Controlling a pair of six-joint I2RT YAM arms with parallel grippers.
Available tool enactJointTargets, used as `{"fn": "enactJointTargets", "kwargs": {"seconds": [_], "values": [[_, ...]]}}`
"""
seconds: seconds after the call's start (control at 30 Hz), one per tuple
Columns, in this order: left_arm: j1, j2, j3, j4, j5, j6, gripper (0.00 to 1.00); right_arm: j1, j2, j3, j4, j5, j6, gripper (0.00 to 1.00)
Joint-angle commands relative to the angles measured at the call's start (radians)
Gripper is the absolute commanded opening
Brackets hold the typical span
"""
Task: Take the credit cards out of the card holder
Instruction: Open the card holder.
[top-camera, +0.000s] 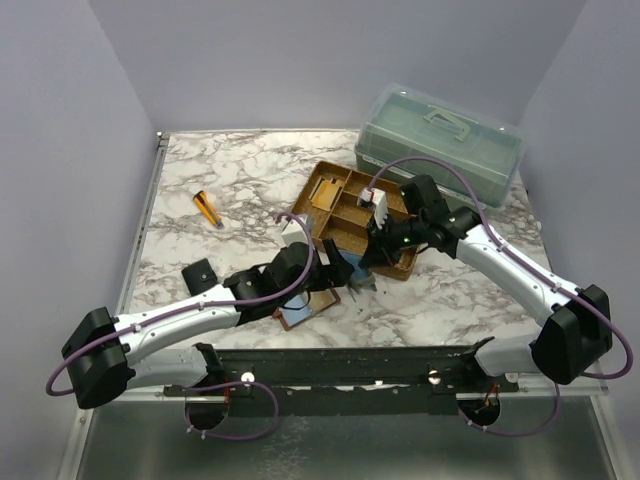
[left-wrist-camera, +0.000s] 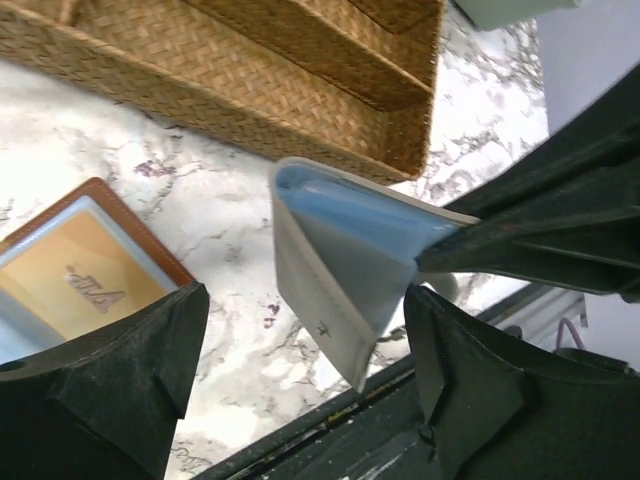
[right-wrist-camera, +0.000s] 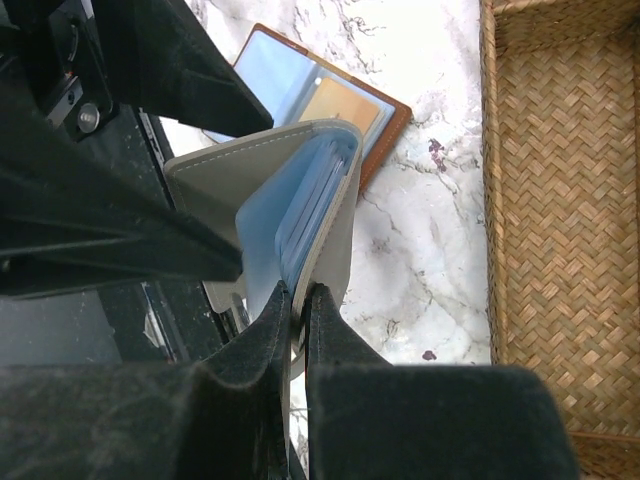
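The reddish-brown card holder (top-camera: 298, 315) lies open and flat on the marble table, its blue and tan-orange panels up; it also shows in the left wrist view (left-wrist-camera: 90, 260) and the right wrist view (right-wrist-camera: 330, 100). No gripper touches it. My right gripper (right-wrist-camera: 297, 295) is shut on one edge of a blue-grey two-panel folder (right-wrist-camera: 300, 190) and holds it above the table (top-camera: 335, 262). My left gripper (left-wrist-camera: 305, 300) is open, one finger on each side of that folder (left-wrist-camera: 340, 260), not closed on it. No loose cards show.
A wicker compartment tray (top-camera: 350, 205) stands just behind the grippers, with a yellow-tan object (top-camera: 380, 205) in it. A teal plastic box (top-camera: 440, 140) sits at the back right. A small black case (top-camera: 200, 272) and an orange-black item (top-camera: 208, 208) lie at left.
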Motion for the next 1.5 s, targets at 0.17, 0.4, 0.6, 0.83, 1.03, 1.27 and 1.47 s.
{"fn": "enactJointTargets", "kwargs": {"seconds": [0.17,0.4,0.6,0.83,1.03,1.27,1.47], "values": [[0.002,-0.053,-0.115,0.041,-0.061,0.053,0.56,-0.001,-0.020,0.015,-0.007,-0.158,0.004,0.00],[0.067,-0.136,-0.250,0.180,0.093,0.129,0.35,-0.010,-0.022,-0.013,-0.032,-0.063,-0.038,0.00],[0.194,-0.033,-0.325,0.360,0.361,0.075,0.37,-0.010,-0.015,-0.050,-0.050,-0.020,-0.064,0.00],[0.256,-0.002,-0.308,0.333,0.394,0.105,0.57,-0.013,0.028,-0.066,-0.039,0.076,-0.056,0.00],[0.290,-0.296,-0.370,0.237,0.372,0.142,0.75,-0.032,0.046,-0.083,-0.025,-0.031,-0.053,0.00],[0.295,-0.417,-0.445,0.332,0.503,0.061,0.76,-0.047,0.056,-0.084,-0.022,-0.090,-0.053,0.00],[0.295,-0.327,-0.475,0.527,0.620,-0.044,0.74,-0.065,0.061,-0.083,-0.024,-0.124,-0.050,0.00]]}}
